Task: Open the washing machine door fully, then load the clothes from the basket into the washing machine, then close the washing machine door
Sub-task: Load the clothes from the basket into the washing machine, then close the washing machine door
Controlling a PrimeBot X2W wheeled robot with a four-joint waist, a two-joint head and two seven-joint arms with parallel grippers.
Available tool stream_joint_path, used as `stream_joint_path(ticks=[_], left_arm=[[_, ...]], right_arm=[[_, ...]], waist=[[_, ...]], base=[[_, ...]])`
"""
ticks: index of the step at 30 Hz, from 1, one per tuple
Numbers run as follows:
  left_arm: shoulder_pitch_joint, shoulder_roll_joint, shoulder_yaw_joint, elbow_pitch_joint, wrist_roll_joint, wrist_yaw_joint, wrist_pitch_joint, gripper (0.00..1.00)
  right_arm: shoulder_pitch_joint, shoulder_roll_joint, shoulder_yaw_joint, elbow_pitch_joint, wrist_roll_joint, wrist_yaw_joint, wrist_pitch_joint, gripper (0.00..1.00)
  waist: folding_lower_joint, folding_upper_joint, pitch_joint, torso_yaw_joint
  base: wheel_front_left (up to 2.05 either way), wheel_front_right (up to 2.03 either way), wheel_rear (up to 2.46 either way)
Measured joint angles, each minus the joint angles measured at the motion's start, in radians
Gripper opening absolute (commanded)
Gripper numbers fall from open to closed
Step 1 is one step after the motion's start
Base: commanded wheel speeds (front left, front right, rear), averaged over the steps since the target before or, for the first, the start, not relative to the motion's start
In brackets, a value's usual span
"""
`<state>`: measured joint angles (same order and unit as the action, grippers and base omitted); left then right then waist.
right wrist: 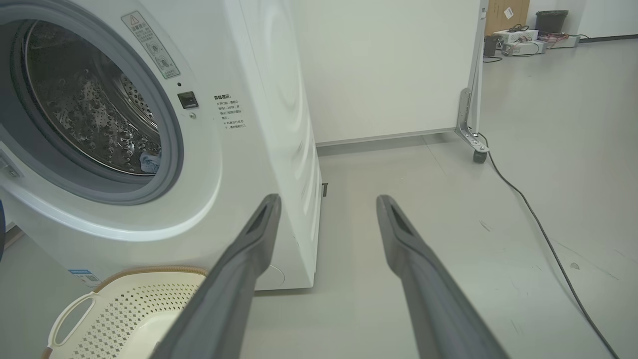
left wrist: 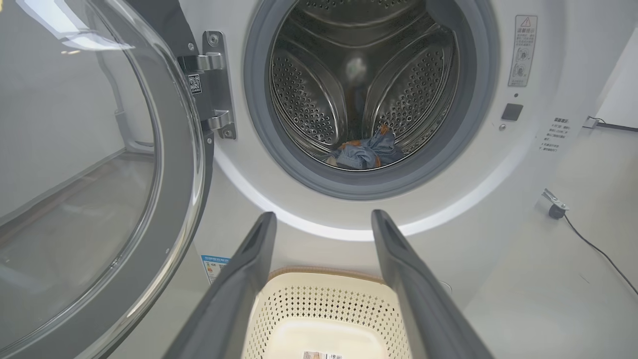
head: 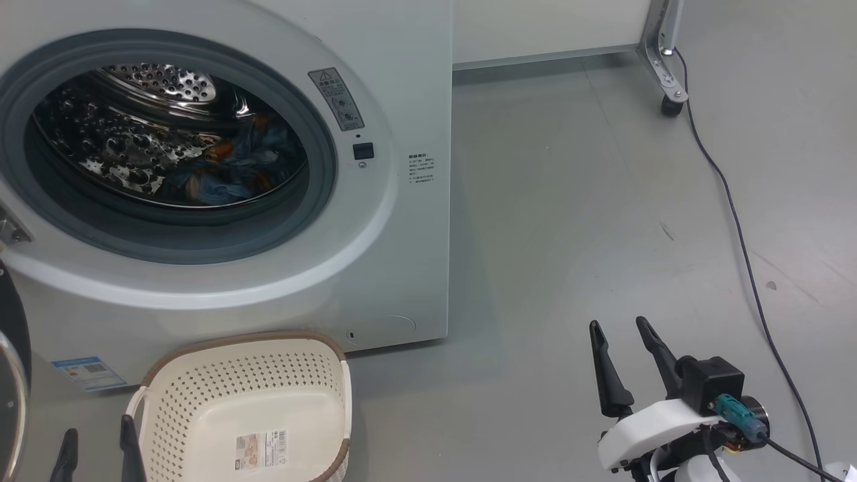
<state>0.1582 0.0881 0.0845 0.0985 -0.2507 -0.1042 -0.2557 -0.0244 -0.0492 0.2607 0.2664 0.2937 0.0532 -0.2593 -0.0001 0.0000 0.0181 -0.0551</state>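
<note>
— Where are the blue-and-orange clothes (left wrist: 366, 152)?
— We see them inside the big white washing machine (head: 402, 268), its round black-rimmed glass door (left wrist: 179, 209) open.
— Our tools?
— Left tool (left wrist: 323, 214) above the cream perforated basket (head: 234, 375), right tool (right wrist: 329, 199) near a black floor cable (head: 738, 231); both gape, empty.

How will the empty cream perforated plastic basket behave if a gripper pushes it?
Probably light: the cream perforated plastic basket holds only a label sticker, so it should slide easily on the smooth grey floor. Its holed walls look stiff but may flex slightly. A push high on the rim might tip it.
</note>
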Motion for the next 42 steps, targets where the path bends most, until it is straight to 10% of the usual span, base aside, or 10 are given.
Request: stream_joint_path(ticks=[42], left_arm=[[0.019, -0.026, 0.012, -0.035, 0.047, -0.013, 0.0, 1.0]], right_arm=[[0.019, 0.001, -0.022, -0.007, -0.021, 0.018, 0.0, 1.0]], waist=[[0.0001, 0.0, 0.0, 0.012]], base=[[-0.22, 0.22, 0.0]])
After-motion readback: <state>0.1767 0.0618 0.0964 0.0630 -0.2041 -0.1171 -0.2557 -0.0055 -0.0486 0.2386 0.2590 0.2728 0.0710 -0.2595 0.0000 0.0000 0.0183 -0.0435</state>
